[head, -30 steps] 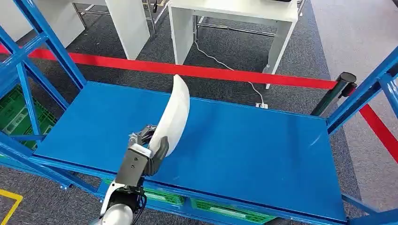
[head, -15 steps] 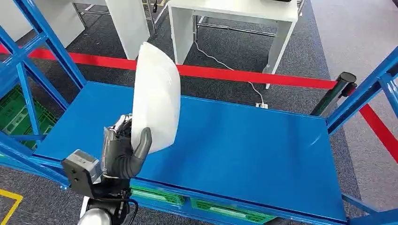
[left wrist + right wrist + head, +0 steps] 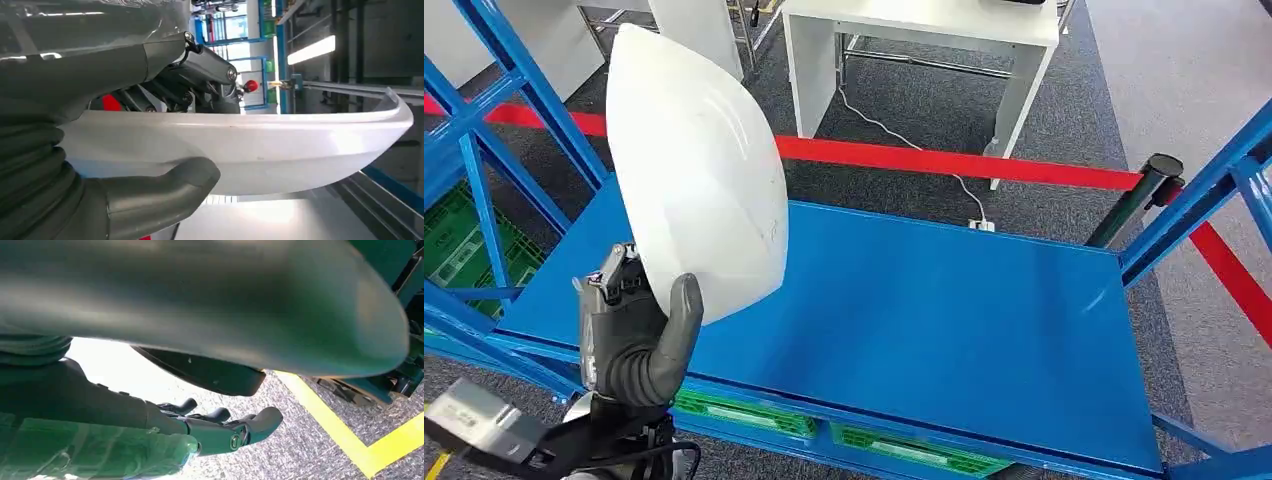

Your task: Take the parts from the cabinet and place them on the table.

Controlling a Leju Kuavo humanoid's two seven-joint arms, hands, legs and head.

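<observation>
Fingers (image 3: 609, 290) of left hand (image 3: 634, 340) wrapped behind lower edge of large white curved plastic shell part (image 3: 696, 175), thumb pressed on its front; part held upright, raised above left end of blue metal shelf deck (image 3: 944, 330). Right hand (image 3: 220, 432) hangs over grey carpet with yellow floor line (image 3: 350, 440), fingers loosely extended, holding nothing.

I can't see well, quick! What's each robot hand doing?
Left hand: holding the white part.
Right hand: holds nothing; it is open.
</observation>
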